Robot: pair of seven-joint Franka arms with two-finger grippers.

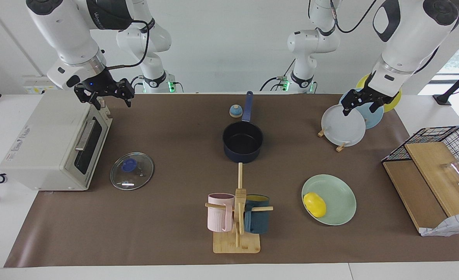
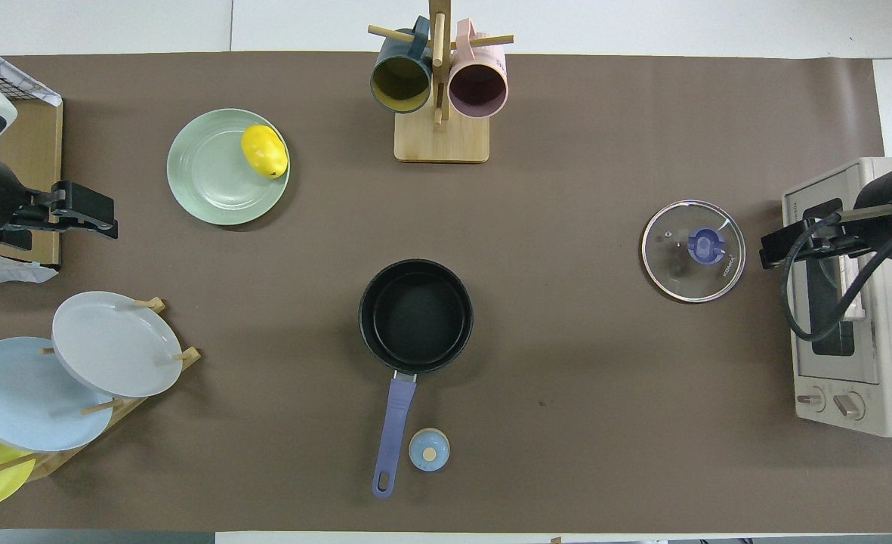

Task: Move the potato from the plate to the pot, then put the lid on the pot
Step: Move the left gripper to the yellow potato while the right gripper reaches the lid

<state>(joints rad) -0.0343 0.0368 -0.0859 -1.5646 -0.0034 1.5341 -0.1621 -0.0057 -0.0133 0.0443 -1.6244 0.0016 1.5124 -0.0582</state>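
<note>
A: Facing view, items going across from the right arm's end. Item one?

B: Right gripper (image 1: 110, 97), hanging in the air over the top front edge of the toaster oven (image 1: 54, 147), fingers standing apart, carrying nothing. The arm is waiting.

A: Item two?

B: The lid (image 1: 132, 171), lying flat on the brown mat (image 1: 175, 241) just beside the oven's door, blue knob at its centre. It is sitting at about eight o'clock from the pot, well apart from it.

A: Middle of the table?

B: The pot (image 1: 243, 142), standing uncovered with nothing inside it, its long handle pointing to twelve o'clock, toward the robots. A small blue bell (image 1: 235, 111) is resting just beside that handle. At six o'clock from the pot, a wooden mug stand (image 1: 237, 241) is carrying a pink mug (image 1: 220, 212) and a dark teal mug (image 1: 257, 219).

A: And the task's thing?

B: The potato (image 1: 315, 204), lying on the plate (image 1: 338, 194), near the rim on the mug stand's side. The plate is sitting at about four o'clock from the pot.

A: Last entries?

B: Left gripper (image 1: 363, 103), hanging over the rack of upright plates (image 1: 344, 126), fingers parted, gripping nothing; this arm is waiting too. Toward the left arm's end, a wire basket (image 1: 439, 140) is sitting with wooden boards (image 1: 427, 182).
</note>
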